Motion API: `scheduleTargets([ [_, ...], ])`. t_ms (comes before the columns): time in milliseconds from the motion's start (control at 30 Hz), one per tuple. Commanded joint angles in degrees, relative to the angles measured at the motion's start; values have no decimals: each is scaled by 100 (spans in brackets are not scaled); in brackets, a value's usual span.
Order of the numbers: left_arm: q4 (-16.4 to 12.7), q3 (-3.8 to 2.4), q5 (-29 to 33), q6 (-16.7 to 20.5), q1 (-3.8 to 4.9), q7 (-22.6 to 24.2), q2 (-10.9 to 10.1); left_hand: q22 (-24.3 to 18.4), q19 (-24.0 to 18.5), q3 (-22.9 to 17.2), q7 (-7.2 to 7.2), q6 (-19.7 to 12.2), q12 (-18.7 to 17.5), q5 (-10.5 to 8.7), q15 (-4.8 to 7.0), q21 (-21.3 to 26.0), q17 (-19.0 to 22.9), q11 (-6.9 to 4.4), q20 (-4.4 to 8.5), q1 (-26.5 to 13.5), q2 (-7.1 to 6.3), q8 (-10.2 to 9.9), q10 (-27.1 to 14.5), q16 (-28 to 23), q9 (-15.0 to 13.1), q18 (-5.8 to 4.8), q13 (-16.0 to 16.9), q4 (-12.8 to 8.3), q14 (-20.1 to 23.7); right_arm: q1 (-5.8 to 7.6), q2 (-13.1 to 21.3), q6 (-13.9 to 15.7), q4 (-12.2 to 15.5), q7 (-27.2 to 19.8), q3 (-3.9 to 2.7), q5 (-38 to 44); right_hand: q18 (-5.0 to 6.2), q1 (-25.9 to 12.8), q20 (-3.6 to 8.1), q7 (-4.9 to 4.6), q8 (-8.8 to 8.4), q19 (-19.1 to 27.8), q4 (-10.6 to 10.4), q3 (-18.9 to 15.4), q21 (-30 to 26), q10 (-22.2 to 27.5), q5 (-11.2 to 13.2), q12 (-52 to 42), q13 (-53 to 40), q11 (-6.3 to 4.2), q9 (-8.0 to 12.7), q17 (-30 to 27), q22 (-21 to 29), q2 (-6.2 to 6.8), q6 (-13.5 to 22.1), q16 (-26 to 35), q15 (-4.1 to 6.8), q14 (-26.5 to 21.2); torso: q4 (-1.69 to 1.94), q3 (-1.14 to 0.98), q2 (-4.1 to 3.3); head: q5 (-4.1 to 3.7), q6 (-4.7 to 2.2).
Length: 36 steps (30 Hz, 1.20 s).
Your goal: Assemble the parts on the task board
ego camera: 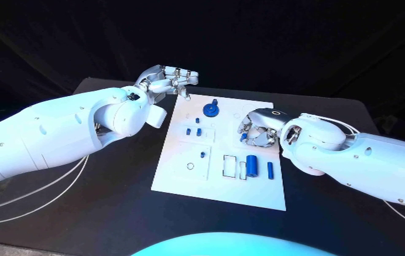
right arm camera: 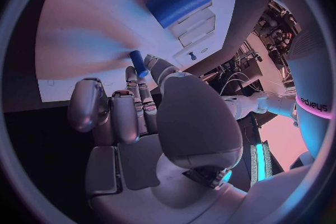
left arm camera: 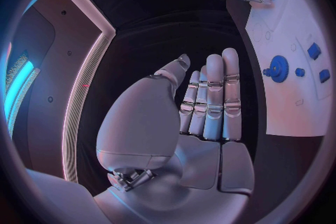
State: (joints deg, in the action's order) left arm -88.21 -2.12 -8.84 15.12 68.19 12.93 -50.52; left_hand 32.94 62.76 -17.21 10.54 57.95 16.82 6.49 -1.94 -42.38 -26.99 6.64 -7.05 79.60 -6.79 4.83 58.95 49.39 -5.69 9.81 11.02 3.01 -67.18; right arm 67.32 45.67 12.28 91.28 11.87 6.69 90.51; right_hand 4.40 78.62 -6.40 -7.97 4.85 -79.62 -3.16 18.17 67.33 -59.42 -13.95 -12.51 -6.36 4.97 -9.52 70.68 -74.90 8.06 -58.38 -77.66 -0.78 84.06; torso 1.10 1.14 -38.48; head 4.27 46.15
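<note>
Blue peg (right arm camera: 139,64) sits pinched at the right hand's (ego camera: 260,130) fingertips (right arm camera: 155,65), over the white board's (ego camera: 190,180) right side. Near it on the board lie a blue cylinder (ego camera: 251,163) and a thin rod (ego camera: 270,170); a blue gear (ego camera: 210,111) sits near the far edge. Beyond the board's far-left corner, the left hand (ego camera: 169,80) is empty, its fingers (left arm camera: 213,95) straight and pressed together.

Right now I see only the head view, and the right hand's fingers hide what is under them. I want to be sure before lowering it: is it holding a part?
Observer: Yes. In the right wrist view, the right hand pinches a small blue peg between its thumb and a fingertip.
Operator: And the left hand, is there anything in it?
Observer: No. The left wrist view shows the left hand with its fingers straight and side by side, holding nothing.
</note>
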Motion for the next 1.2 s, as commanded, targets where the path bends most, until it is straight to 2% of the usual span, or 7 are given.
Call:
scheduleTargets([
  [33,-11,-3,-14,-97,2,15,2,8,35,33,3,-26,36,0,-6,-17,8,-3,8,17,21,32,-54,-4,6,75,-3,6,43,-10,-12,-129,-19,54,1,125,19,37,9,-11,60,-62,4,89,59,-90,3,-50,-4,3,-10,15,-465,-88,-107,-4,50,216,-2,0,6,-4,3],
  [533,-14,-3,-14,-89,2,15,-1,13,46,35,0,-25,48,1,-5,-25,12,-5,8,24,29,40,-55,-5,6,75,-2,5,50,-23,-40,-67,-53,101,3,164,-2,81,38,7,143,-112,4,286,153,-288,42,-78,17,-34,-26,34,-531,-176,-358,-22,78,225,2,0,3,-6,5],
  [667,-13,-3,-14,-90,2,14,-1,13,46,35,0,-25,48,1,-5,-25,12,-5,8,24,29,40,-55,-5,6,75,-2,5,50,-29,-45,25,-52,103,3,164,-18,138,68,53,214,-154,33,380,238,-480,46,-126,-2,-90,-56,53,-580,-259,-523,-39,122,233,2,0,5,-6,8],
  [733,-12,-3,-14,-91,2,14,-1,13,46,35,0,-25,48,1,-5,-25,12,-5,8,24,29,40,-55,-5,6,75,-2,5,50,-31,-44,145,-47,97,3,164,-35,205,97,83,264,-195,79,458,324,-601,124,-139,-15,-128,-85,73,-628,-332,-629,-55,156,241,4,0,5,-13,12],
  [833,-11,-3,-14,-93,2,15,0,13,46,35,0,-25,48,1,-5,-25,12,-5,8,24,29,40,-55,-5,6,75,-2,5,50,-32,-36,292,-27,99,3,144,-58,301,125,83,292,-243,157,552,434,-700,181,-135,-28,-152,-113,95,-687,-398,-686,-73,179,248,4,0,6,-13,16],
  [1033,2,-2,-14,-92,2,15,7,13,46,35,0,-25,48,1,-5,-25,12,-5,8,24,29,40,-55,-5,6,75,-2,5,50,-32,37,513,98,92,0,61,-70,328,135,80,304,-266,199,582,489,-746,190,-120,-35,-158,-129,107,-718,-396,-708,-83,183,252,3,1,13,-11,17],
  [1200,24,-2,-14,-92,1,15,15,16,54,35,-1,-26,57,2,-4,-31,14,-6,9,28,36,45,-58,-2,6,75,-1,5,50,23,185,670,385,90,-29,-87,-73,325,139,76,305,-272,217,581,501,-757,193,-105,-37,-156,-136,108,-727,-371,-713,-84,184,253,-5,1,18,-8,-5],
])
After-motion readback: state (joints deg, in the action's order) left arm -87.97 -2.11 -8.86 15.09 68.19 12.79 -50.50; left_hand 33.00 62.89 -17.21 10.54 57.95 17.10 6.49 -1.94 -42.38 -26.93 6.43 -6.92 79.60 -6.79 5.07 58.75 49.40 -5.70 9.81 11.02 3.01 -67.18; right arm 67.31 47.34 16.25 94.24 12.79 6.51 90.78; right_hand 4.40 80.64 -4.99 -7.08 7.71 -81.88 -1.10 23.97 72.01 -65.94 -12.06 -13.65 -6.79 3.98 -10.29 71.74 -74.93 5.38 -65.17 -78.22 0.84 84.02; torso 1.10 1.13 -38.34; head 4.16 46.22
